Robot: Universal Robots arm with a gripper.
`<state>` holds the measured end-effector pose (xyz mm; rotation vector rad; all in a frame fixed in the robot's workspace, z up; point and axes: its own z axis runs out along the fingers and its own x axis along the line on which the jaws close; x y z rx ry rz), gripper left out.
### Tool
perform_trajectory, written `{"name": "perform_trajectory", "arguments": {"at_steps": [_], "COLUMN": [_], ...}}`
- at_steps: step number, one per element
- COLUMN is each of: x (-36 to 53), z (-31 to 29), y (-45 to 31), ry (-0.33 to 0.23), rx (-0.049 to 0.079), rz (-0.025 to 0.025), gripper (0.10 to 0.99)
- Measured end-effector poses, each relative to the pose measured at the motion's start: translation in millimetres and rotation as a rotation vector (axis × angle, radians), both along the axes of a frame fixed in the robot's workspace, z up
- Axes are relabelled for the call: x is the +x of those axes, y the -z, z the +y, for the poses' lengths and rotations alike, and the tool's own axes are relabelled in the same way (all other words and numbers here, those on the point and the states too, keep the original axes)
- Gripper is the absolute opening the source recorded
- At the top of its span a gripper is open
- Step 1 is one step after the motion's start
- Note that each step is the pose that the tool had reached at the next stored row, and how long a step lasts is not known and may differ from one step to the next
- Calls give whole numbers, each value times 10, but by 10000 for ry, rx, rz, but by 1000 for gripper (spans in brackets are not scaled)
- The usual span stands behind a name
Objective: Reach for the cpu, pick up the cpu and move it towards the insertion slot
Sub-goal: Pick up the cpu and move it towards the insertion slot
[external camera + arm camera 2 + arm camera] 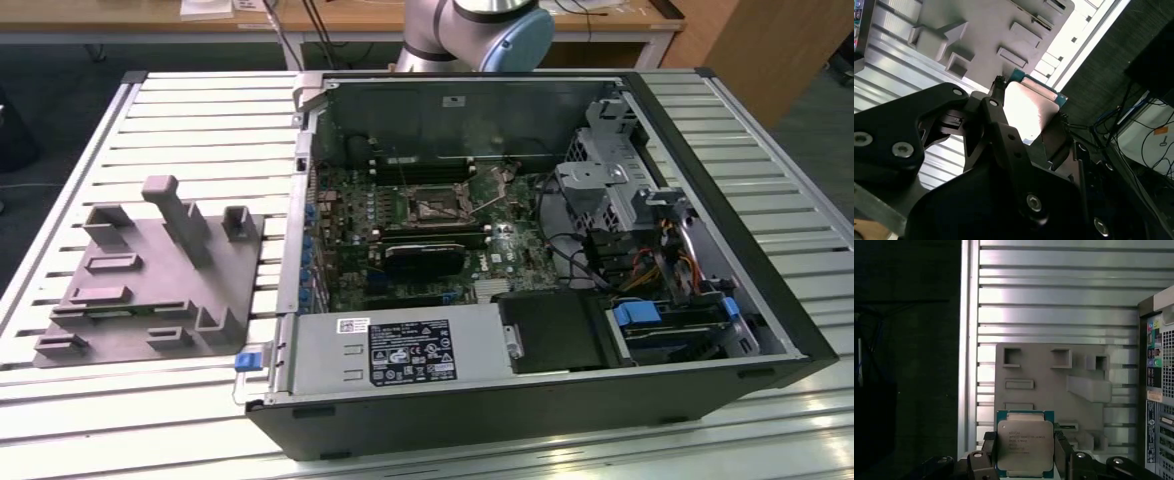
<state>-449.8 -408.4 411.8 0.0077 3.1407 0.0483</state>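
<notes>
Between the fingers: the cpu [1025,447], its silver lid facing the first wrist camera with a green rim around it. I see it in both wrist views.
Hand: my hand [1030,114] is narrowed onto the cpu, with black fingers [1062,452] pressed against two opposite edges of the chip.
Cpu pose: flat between the pads, gripped by its sides, lid uncovered.
Under the hand: a grey fixture plate [1049,385] with raised blocks and pockets. The cpu sits over the plate's near edge, but I cannot tell how far it is above it.
Bench: a slatted metal bench [1054,290] carries the plate and runs on beyond the hand.
Beside the hand: the dark floor [904,365] past the bench edge on one side, and the wall of the open tower case [1156,390] on the other.
Insertion slot: the insertion slot [438,205] is a silver-framed square on the green motherboard [354,250] inside the tower case, well apart from the fixture plate in the exterior view.
Arm: the arm [487,25] stands behind the case in the exterior view.
</notes>
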Motion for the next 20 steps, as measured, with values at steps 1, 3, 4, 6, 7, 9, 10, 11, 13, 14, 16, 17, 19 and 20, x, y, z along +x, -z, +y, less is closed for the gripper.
{"name": "perform_trajectory", "arguments": {"at_steps": [1, 3, 4, 6, 7, 9, 10, 11, 13, 14, 16, 17, 19, 20], "x": [0, 0, 0, 0, 0, 0, 0, 0, 2, 8, 28, 44, 78, 97], "z": [0, 0, 0, 0, 0, 0, 0, 0, 1, 1, 1, 0, 0, 0], "y": [-32, -92, -121, -177, -195, -196, -196, -197, -198, -199, -198, -198, -198, -198], "ry": [0, 0, 0, 0, 0, 0, 1, 1, 3, 3, 2, 2, 2, 2], "rx": [-8, -20, -26, -39, -46, -46, -46, -46, -47, -48, -46, -47, -47, -47], "rz": [1, 0, 0, 2, 3, -1, -1, -1, 1, 3, 1, 1, 1, 1], "gripper": [541, 541, 541, 541, 541, 541, 541, 541, 541, 541, 541, 541, 541, 541]}}
